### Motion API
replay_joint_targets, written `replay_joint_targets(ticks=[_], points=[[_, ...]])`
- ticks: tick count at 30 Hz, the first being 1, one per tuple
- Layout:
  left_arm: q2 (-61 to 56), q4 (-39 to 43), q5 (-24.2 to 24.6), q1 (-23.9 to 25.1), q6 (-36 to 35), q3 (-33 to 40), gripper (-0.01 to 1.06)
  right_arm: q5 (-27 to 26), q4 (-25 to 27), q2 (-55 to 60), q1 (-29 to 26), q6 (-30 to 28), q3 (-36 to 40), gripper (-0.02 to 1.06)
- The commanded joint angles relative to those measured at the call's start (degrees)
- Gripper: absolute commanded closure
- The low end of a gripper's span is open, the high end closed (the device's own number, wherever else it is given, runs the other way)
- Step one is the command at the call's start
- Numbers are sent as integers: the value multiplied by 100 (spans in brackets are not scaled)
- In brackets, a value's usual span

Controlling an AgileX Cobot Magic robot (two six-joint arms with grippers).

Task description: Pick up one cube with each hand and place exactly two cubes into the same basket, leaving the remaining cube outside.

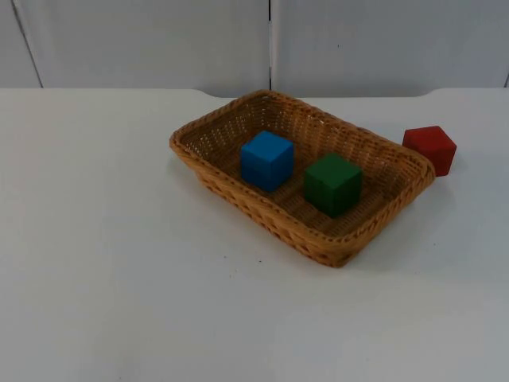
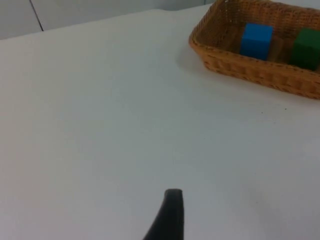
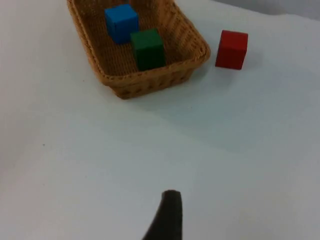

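Note:
A woven wicker basket (image 1: pixel 203 131) stands on the white table, a little right of centre. Inside it sit a blue cube (image 1: pixel 266 159) and a green cube (image 1: pixel 332 184), side by side and apart. A red cube (image 1: pixel 430 148) rests on the table just outside the basket's far right corner. My left gripper (image 2: pixel 170 220) hangs over bare table, well short of the basket (image 2: pixel 250 70) with the blue cube (image 2: pixel 256 40) and green cube (image 2: pixel 306 47). My right gripper (image 3: pixel 167 217) is likewise held back from the basket (image 3: pixel 150 82), the green cube (image 3: pixel 147 47), the blue cube (image 3: pixel 121 22) and the red cube (image 3: pixel 231 48). My left arm waits; my right arm is moving.
The grey partition wall (image 1: pixel 159 40) closes off the table's far edge. Bare white table top (image 1: pixel 119 278) spreads to the left of the basket and in front of it.

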Motion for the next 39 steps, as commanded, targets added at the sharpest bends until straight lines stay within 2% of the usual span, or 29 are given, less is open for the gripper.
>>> replay_joint_targets(ticks=[1, 7, 22, 25, 26, 28, 29, 30, 31, 32, 39], points=[[-27, -39, -59, 4, -44, 31, 27, -205, 34, -137, -18, 0, 90, 31], [-27, -39, -59, 4, -44, 31, 27, -208, 47, -270, 8, 60, 100, 31], [-27, -39, -60, 4, -32, 31, 27, -208, 267, -270, 8, -237, 100, 31], [-27, -39, -60, 4, -32, 31, 23, -208, 267, -270, 8, -234, 100, 31], [-27, -39, -60, 4, -32, 31, 18, -208, 267, -270, 8, -234, 100, 30], [-27, -39, -60, 4, -32, 31, 3, -208, 280, -270, 8, -262, 100, 23], [-27, -39, -60, 4, -32, 31, 0, -208, 280, -270, 8, -262, 100, 15], [-27, -39, -60, 4, -32, 31, 0, -208, 280, -270, 8, -262, 100, 7], [-27, -39, -60, 4, -32, 31, 0, -208, 280, -270, 8, -262, 100, 7], [-27, -39, -60, 4, -32, 31, 0, -208, 280, -270, 8, -262, 100, -1], [-27, -39, -60, 4, -32, 31, 0, -208, 280, -270, 8, -262, 100, -1]])
